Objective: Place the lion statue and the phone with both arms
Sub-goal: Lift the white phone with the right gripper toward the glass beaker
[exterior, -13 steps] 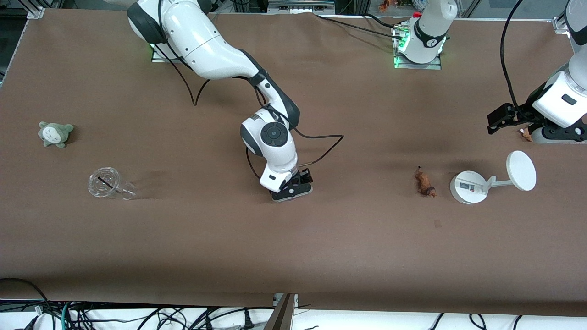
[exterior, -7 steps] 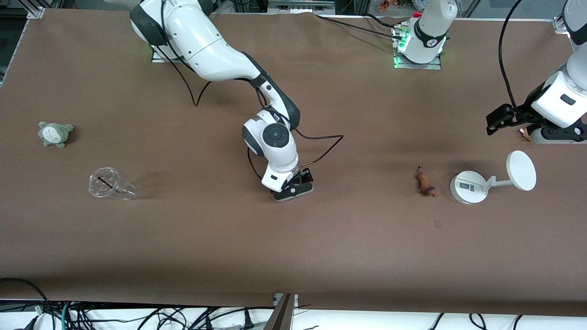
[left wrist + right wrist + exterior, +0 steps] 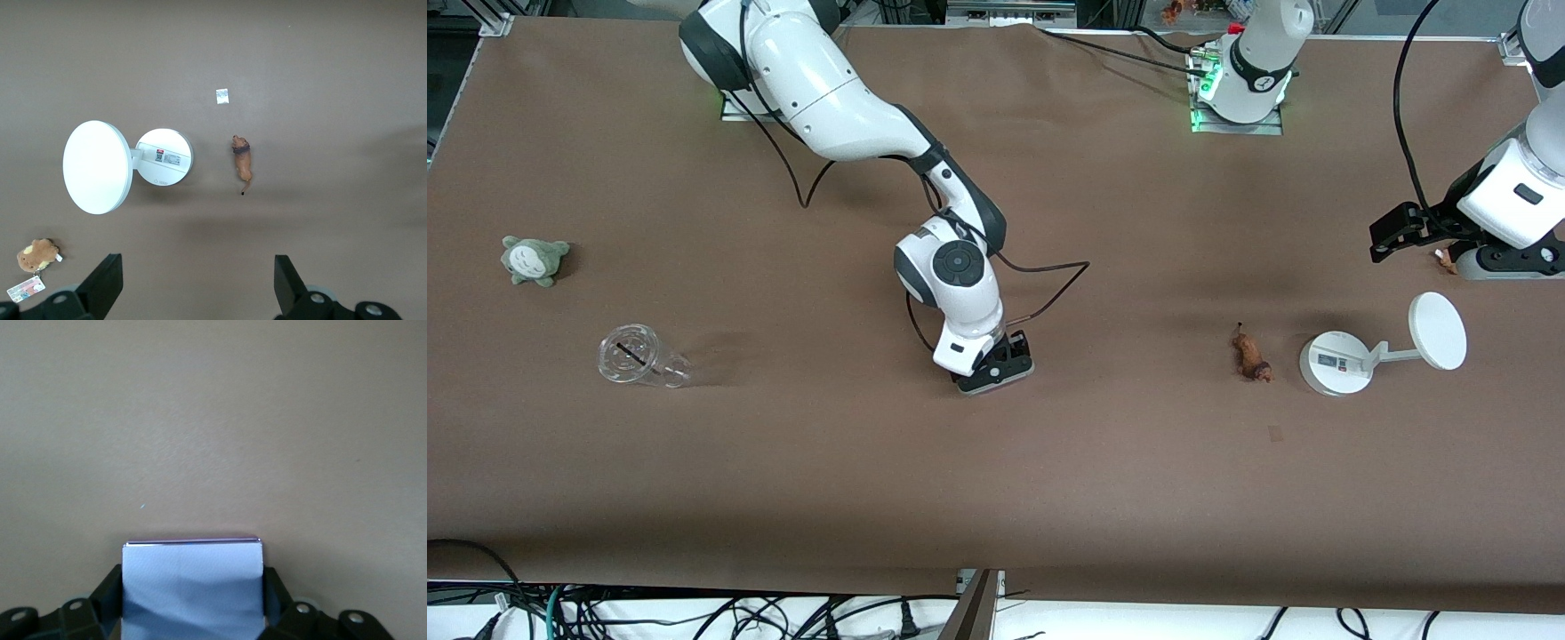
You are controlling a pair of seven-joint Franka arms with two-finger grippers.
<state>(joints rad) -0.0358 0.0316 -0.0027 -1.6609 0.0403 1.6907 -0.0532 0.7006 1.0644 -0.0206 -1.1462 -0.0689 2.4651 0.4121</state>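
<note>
A plain brown cloth is spread over the bench (image 3: 996,498). Between the black fingers of the right end effector (image 3: 193,617) a pale lavender-white phone (image 3: 192,587) is seen — its edge purple. Under the left end effector (image 3: 193,287) lie an orange-brown lion statue (image 3: 242,163), dark brown at the head, and a white stand (image 3: 163,157).

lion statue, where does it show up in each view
Front view: the lion statue lies on the table beside the white stand, toward the left arm's end.
Left wrist view: lion statue near the middle, beside the same stand.
Right wrist view: not in it.
Shared landmark: the white stand.
</note>
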